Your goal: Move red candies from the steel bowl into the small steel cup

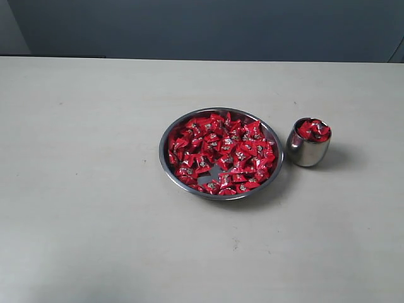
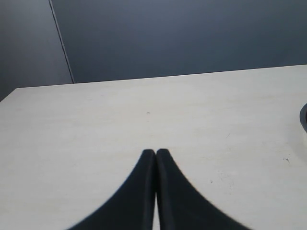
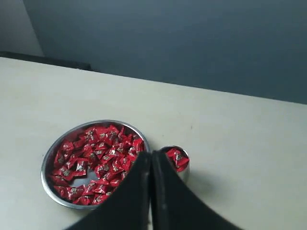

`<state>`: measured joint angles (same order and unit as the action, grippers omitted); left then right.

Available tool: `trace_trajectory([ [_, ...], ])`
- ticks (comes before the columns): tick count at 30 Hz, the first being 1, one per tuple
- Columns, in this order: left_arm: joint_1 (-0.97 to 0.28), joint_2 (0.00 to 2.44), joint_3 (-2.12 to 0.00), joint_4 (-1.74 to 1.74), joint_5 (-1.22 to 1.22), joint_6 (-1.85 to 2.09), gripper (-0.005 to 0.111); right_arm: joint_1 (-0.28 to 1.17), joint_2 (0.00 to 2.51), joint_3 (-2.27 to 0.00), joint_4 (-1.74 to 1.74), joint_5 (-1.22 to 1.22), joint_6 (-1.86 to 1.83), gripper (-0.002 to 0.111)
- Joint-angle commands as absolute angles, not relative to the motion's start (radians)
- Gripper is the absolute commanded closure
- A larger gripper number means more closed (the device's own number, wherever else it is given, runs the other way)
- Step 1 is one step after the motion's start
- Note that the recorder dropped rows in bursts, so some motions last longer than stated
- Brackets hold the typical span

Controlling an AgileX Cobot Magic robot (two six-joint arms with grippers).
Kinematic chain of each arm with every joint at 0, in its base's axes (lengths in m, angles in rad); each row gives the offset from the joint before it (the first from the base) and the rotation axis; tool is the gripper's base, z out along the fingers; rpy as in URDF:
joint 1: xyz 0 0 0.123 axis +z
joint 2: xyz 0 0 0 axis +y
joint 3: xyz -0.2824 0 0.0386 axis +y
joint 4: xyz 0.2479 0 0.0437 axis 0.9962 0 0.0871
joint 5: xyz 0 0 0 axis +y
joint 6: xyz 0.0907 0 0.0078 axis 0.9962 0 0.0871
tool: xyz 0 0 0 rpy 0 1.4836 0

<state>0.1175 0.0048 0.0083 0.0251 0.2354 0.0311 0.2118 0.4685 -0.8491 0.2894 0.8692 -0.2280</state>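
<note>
Candies (image 1: 222, 154): heaped in the bowl, with a small bare patch of steel among them; a few more fill the cup to its rim. None sit between either pair of jaws.
Bowl (image 1: 163, 151): on the table (image 1: 82, 189), out beyond the right jaw tips and apart from them; only a sliver of its rim shows, far to one side of the left jaws.
Cup (image 1: 307, 151): upright, just beside the bowl, partly hidden behind the right jaw tips.
Left gripper (image 2: 156, 152): jaws pressed together, empty, over bare table.
Right gripper (image 3: 151, 154): jaws closed tip to tip, holding nothing.
</note>
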Motion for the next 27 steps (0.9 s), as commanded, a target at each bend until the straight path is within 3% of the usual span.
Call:
trace_trajectory([
  [1,0.12,0.0,0.0,0.027,0.227,0.029,0.106,0.21,0.362,-0.734,0.281,0.751,-0.228,0.109],
  [9,0.12,0.0,0.0,0.027,0.232,0.029,0.106,0.21,0.346,-0.596,0.316,0.543,-0.228,0.109],
  [27,0.12,0.0,0.0,0.027,0.232,0.029,0.106,0.21,0.346,-0.589,0.325,0.598,-0.228,0.109],
])
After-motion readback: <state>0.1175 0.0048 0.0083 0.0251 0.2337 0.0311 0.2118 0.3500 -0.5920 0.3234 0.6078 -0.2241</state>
